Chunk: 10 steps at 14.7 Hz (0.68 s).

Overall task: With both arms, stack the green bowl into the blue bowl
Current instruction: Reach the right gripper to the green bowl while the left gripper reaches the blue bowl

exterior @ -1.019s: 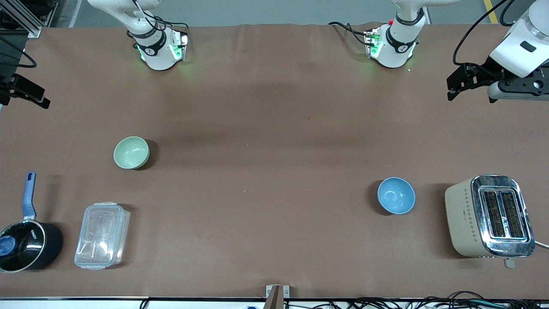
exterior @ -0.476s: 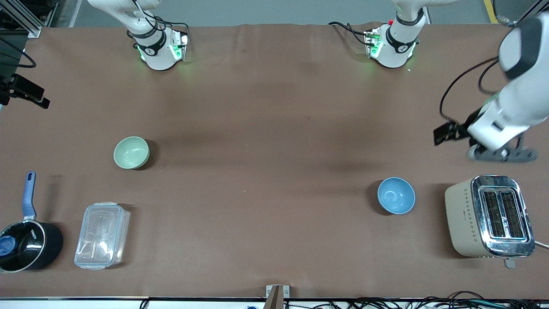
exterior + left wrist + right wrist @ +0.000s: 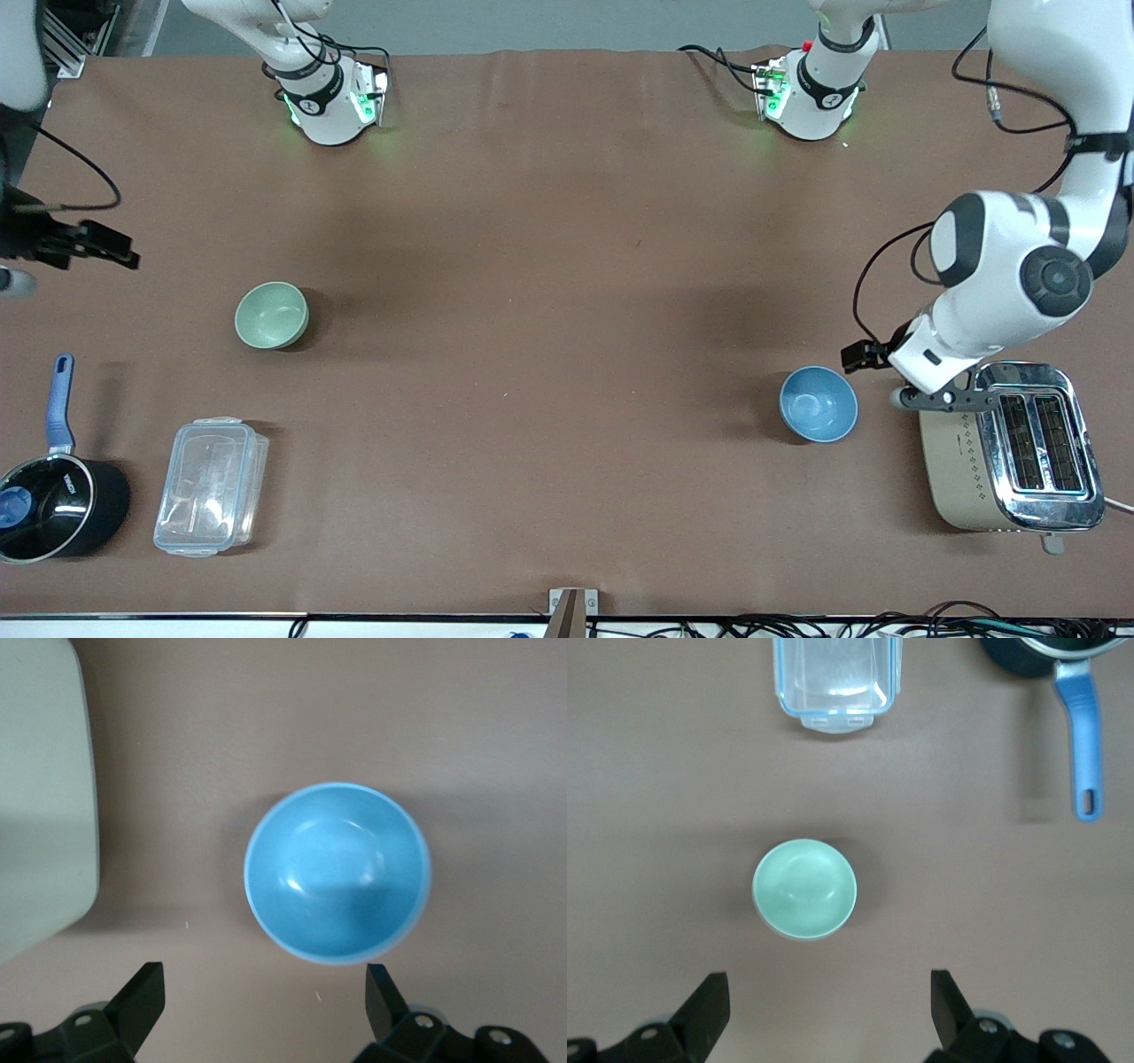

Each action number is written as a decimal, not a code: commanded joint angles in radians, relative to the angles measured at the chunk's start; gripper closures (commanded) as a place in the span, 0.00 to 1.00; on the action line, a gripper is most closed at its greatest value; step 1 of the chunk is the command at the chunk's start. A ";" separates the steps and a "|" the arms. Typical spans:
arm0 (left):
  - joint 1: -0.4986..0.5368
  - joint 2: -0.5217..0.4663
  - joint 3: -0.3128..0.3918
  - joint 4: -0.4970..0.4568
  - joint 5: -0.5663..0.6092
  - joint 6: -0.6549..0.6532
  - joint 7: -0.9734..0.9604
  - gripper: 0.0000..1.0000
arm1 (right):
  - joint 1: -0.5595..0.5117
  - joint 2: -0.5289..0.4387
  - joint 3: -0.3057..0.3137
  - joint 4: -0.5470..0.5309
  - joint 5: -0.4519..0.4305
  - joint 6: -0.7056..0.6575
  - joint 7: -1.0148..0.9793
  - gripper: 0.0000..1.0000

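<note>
The pale green bowl (image 3: 271, 315) stands upright and empty toward the right arm's end of the table; it also shows in the right wrist view (image 3: 804, 889). The blue bowl (image 3: 819, 404) stands upright and empty toward the left arm's end; it also shows in the left wrist view (image 3: 337, 873). My left gripper (image 3: 873, 359) hangs over the table beside the blue bowl and the toaster, open and empty (image 3: 266, 992). My right gripper (image 3: 84, 246) hangs over the table's edge at the right arm's end, apart from the green bowl, open and empty (image 3: 828, 1001).
A cream and chrome toaster (image 3: 1010, 447) stands close beside the blue bowl. A clear plastic lidded box (image 3: 211, 486) and a black saucepan with a blue handle (image 3: 58, 505) lie nearer the front camera than the green bowl.
My left arm has swung from the table's end down to beside the blue bowl. My right gripper has shifted a little toward the green bowl. Neither bowl has moved.
</note>
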 commanded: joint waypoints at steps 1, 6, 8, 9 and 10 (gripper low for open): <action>0.025 0.102 0.000 0.007 0.049 0.123 -0.009 0.08 | -0.001 -0.079 0.009 -0.322 -0.017 0.314 -0.004 0.00; 0.043 0.185 -0.002 0.017 0.057 0.207 -0.021 0.75 | -0.002 0.087 0.009 -0.527 -0.019 0.747 -0.004 0.00; 0.040 0.201 -0.003 0.022 0.055 0.207 -0.024 1.00 | -0.004 0.154 0.009 -0.529 -0.019 0.810 -0.004 0.00; 0.038 0.205 -0.003 0.031 0.055 0.207 -0.023 1.00 | -0.004 0.176 0.009 -0.530 -0.017 0.831 -0.002 0.01; 0.038 0.207 -0.006 0.034 0.055 0.205 -0.021 1.00 | -0.005 0.196 0.009 -0.530 -0.019 0.848 -0.002 0.03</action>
